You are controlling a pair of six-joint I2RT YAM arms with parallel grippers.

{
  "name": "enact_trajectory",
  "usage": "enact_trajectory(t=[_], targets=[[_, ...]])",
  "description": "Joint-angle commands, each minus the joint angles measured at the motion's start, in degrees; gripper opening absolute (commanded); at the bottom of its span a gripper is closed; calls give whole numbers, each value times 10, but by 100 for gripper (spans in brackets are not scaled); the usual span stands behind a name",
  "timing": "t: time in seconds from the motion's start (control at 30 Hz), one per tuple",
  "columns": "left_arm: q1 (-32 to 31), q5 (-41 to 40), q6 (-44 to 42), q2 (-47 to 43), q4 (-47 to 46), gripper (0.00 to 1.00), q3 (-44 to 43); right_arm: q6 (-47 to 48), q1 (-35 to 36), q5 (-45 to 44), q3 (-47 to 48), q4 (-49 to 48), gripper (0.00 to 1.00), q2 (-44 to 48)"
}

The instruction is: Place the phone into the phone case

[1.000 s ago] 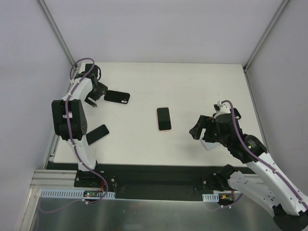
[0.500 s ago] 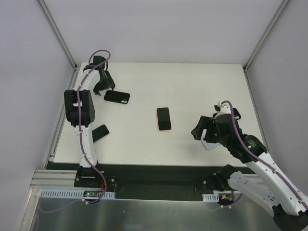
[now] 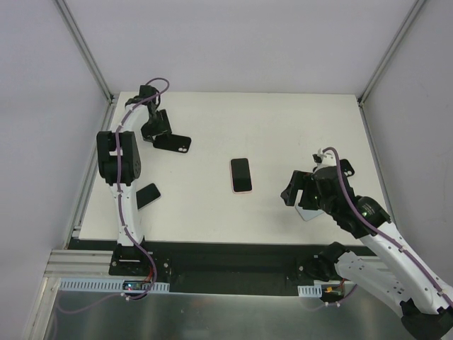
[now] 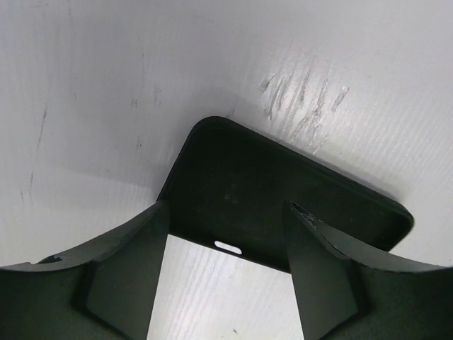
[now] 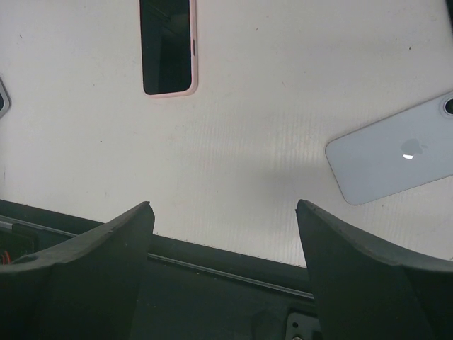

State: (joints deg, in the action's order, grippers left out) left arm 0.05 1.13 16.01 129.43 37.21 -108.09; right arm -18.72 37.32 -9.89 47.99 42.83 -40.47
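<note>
Left pincer [image 4: 226, 212] swung up to about 10 o'clock on the table [image 3: 297, 127]. It's spread loose over one end of the black phone case [image 3: 175, 143], not gripping. The right pincer [image 5: 223, 205] gapes empty at 4 o'clock, with the pale phone [image 5: 396, 159] just beside it.

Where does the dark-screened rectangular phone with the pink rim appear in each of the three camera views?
Top external: the dark-screened phone with the pink rim lies flat near the middle of the white table.
Left wrist: not in it.
Right wrist: the same phone is at the upper left, cut by the top edge.
Shared landmark: the pale silver phone, lying back up, lower right of it in both those views.
</note>
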Motion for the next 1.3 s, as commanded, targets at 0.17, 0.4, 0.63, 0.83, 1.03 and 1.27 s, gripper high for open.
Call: enact_trajectory(t=[0.17, 0.4, 0.63, 0.83, 1.03, 1.27], targets=[[1, 33, 17, -30, 2, 53, 64, 18, -1, -7, 29, 7, 84, 1], [-15, 40, 146, -153, -13, 52, 238, 19, -2, -2, 34, 4, 84, 4], [-122, 29, 214, -274, -46, 57, 361, 19, -2, 4, 26, -1, 84, 4], [-156, 6, 132, -353, -51, 63, 359, 13, -2, 5, 18, 1, 85, 17], [-85, -24, 56, -319, -42, 59, 342, 6, -1, 6, 11, 3, 84, 34], [-60, -38, 71, -262, -36, 50, 308, 7, -2, 1, 14, 16, 84, 43]])
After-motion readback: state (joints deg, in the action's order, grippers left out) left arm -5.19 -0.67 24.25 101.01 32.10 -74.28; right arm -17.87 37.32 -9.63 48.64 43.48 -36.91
